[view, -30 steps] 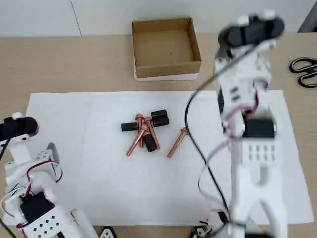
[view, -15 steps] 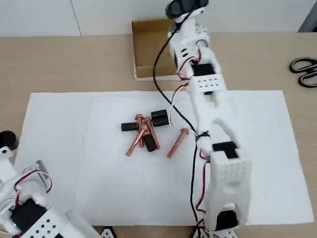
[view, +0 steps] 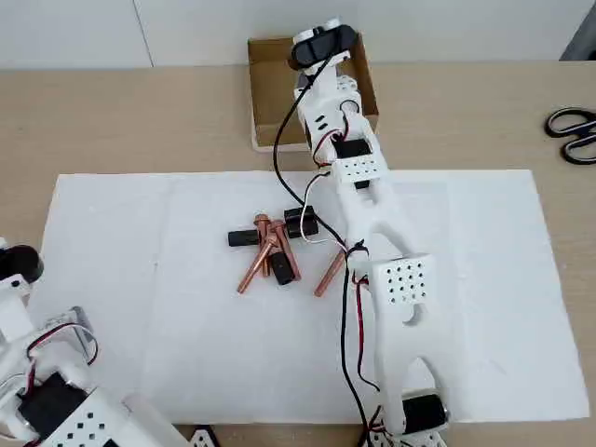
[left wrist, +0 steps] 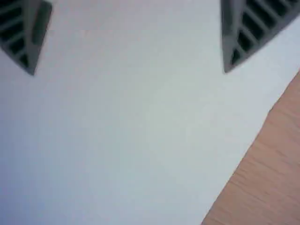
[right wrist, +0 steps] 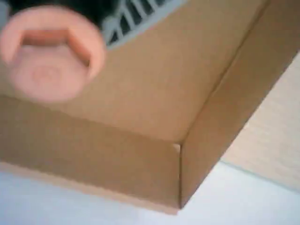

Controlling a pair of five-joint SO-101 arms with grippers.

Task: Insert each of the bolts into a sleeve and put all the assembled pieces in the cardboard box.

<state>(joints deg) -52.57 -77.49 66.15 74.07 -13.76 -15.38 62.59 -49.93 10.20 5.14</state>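
Observation:
Seen from the right wrist, a copper bolt with a black sleeve around its shank sits in my right gripper, which is shut on it just above the floor of the cardboard box. From above, the right arm stretches over the cardboard box. Several loose copper bolts and black sleeves lie piled mid-sheet, with one bolt apart beside the arm. My left gripper hangs open over bare white paper near its edge.
A white paper sheet covers the middle of the wooden table. Scissors lie at the far right edge. The left arm's base occupies the near left corner.
The right arm has swung from the right side of the sheet leftward and away, and now hangs over the cardboard box. The left arm has drawn back slightly toward the near left corner.

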